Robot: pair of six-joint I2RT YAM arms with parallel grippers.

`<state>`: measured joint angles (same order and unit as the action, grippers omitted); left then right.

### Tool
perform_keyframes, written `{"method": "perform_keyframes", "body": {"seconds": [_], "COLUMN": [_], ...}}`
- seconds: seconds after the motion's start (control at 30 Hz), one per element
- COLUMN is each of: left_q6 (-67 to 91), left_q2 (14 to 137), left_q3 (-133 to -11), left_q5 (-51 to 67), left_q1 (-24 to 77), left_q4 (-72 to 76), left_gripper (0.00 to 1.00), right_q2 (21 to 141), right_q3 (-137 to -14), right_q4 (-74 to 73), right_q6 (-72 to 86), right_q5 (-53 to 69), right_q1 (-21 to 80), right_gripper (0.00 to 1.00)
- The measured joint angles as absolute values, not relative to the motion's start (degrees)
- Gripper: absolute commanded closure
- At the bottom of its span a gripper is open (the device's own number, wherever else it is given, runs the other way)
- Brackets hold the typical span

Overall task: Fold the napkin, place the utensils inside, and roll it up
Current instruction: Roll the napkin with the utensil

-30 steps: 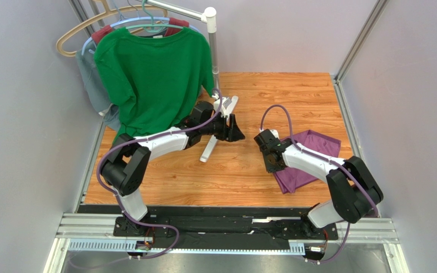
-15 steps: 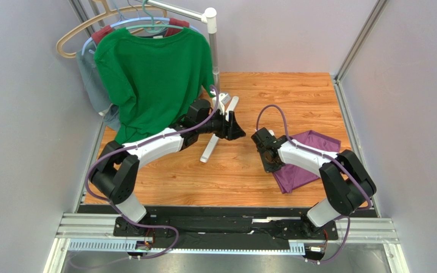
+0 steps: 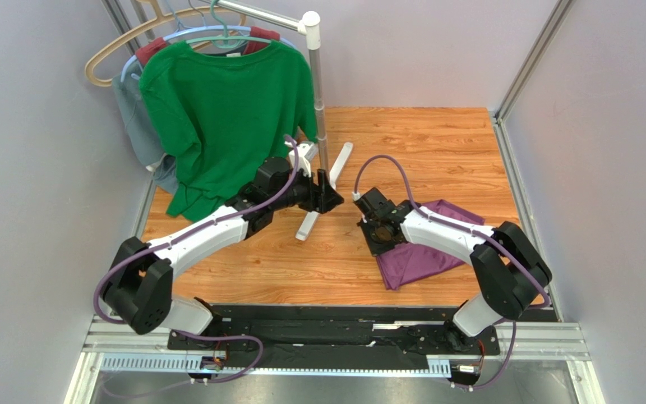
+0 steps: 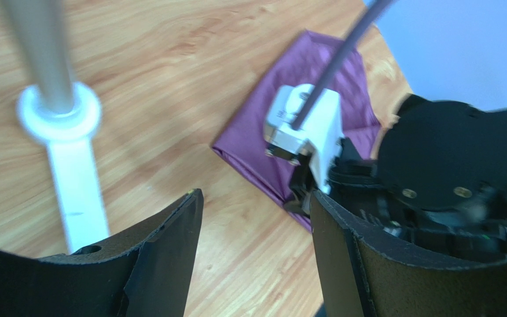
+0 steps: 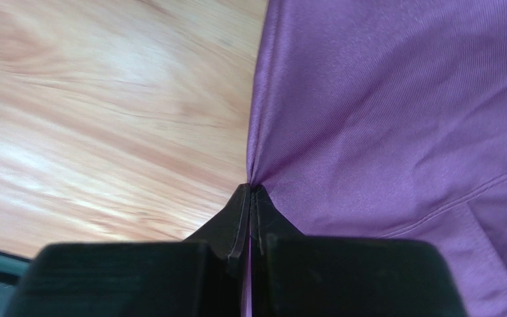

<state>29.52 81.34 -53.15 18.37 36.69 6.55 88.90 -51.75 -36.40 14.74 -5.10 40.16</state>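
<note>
Napkin point(image 5: 395, 112) lies rumpled on the table point(image 3: 436, 143), right side; it's thin, limp and light, will drag and crease, so grab at an edge, where right gripper point(image 5: 250, 193) is pinched tight on it; left gripper point(image 4: 256, 218) gapes empty.

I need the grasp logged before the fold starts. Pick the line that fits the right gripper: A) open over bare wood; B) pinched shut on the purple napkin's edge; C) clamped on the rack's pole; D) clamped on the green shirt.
B: in the right wrist view the right gripper has its fingers meeting on the edge of the napkin, and the cloth puckers toward them.
</note>
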Motion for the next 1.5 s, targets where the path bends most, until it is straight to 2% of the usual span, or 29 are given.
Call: {"method": "perform_keyframes", "body": {"seconds": [0.4,0.53,0.73,0.8,0.9,1.0,1.17,1.5], "left_q6": [31.4,31.4,31.4,31.4,31.4,31.4,31.4,31.4], "left_q2": [66.8,65.9,65.9,65.9,65.9,65.8,64.5,63.3], "left_q3": [-40.1,-40.0,-40.0,-40.0,-40.0,-40.0,-38.9,-38.4], "left_q5": [8.0,7.8,8.0,8.3,8.8,9.2,9.6,10.1], "left_q1": [28.6,28.4,28.4,28.3,28.3,28.3,27.9,26.8], "left_q4": [0.8,-0.2,-1.1,-1.1,-1.1,-1.1,-1.1,-1.3], "left_gripper": [0.3,0.29,0.28,0.28,0.28,0.28,0.28,0.28], "right_q2": [97.2,98.0,98.0,98.0,98.0,98.0,98.0,98.4], "right_q3": [-60.6,-61.9,-64.1,-64.6,-64.8,-64.8,-63.6,-61.6], "right_q4": [-33.0,-33.2,-34.6,-35.3,-36.2,-37.0,-37.0,-36.2], "right_q6": [15.9,17.2,19.2,20.1,21.3,22.2,23.5,24.3], "right_q5": [-0.1,0.0,-3.9,-6.3,-9.4,-11.5,-13.3,-13.5], "right_q1": [49.9,51.9,55.9,57.6,59.2,59.6,59.9,60.7], "right_gripper": [1.0,0.69,0.51,0.49,0.49,0.54,0.7,0.7]}}
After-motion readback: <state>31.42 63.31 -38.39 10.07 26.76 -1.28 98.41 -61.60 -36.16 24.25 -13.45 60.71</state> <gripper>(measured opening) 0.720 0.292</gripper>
